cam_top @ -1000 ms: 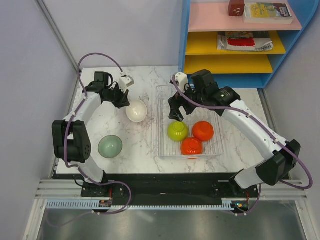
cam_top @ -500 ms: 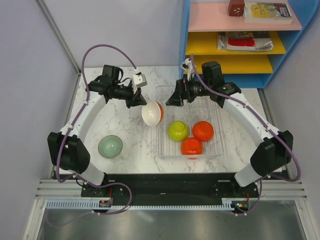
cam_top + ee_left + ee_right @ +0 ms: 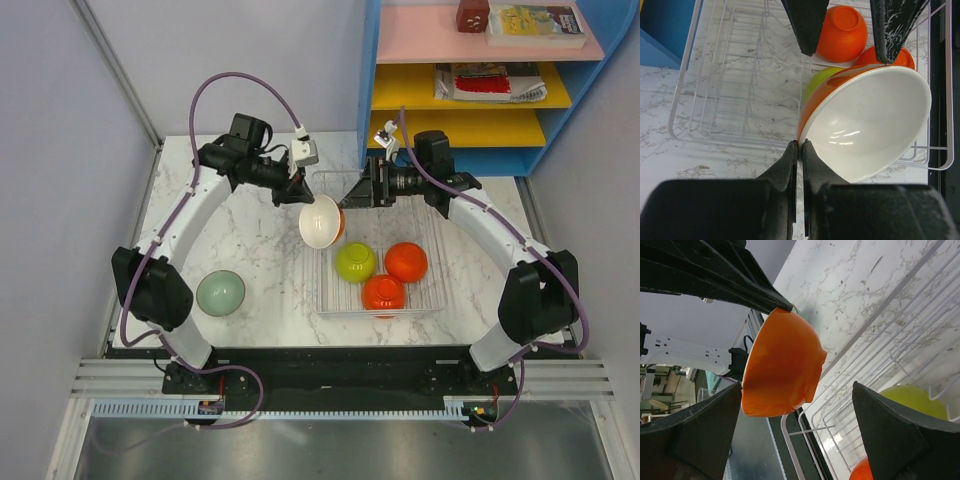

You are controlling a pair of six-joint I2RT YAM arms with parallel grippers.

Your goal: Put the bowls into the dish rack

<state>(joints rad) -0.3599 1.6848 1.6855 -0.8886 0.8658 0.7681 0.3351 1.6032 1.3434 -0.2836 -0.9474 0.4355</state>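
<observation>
My left gripper (image 3: 303,197) is shut on the rim of a bowl, white inside and orange-red outside (image 3: 341,226). It holds the bowl tilted in the air over the left edge of the wire dish rack (image 3: 432,306). In the left wrist view my gripper (image 3: 800,145) pinches the bowl's rim, white inside and orange-red outside (image 3: 822,100). My right gripper (image 3: 352,196) is open and empty just right of the bowl, which hangs between its fingers (image 3: 895,435). A yellow-green bowl (image 3: 355,261) and two orange-red bowls (image 3: 406,261) (image 3: 383,294) lie upside down in the rack.
A pale sage-green bowl (image 3: 220,293) lies on the marble table at the front left. A blue shelf unit (image 3: 470,90) with coloured boards stands behind the rack at the back right. Grey walls close in the left side.
My left arm has carried the bowl rightwards from the table to the rack's left edge. My right gripper has turned towards the bowl.
</observation>
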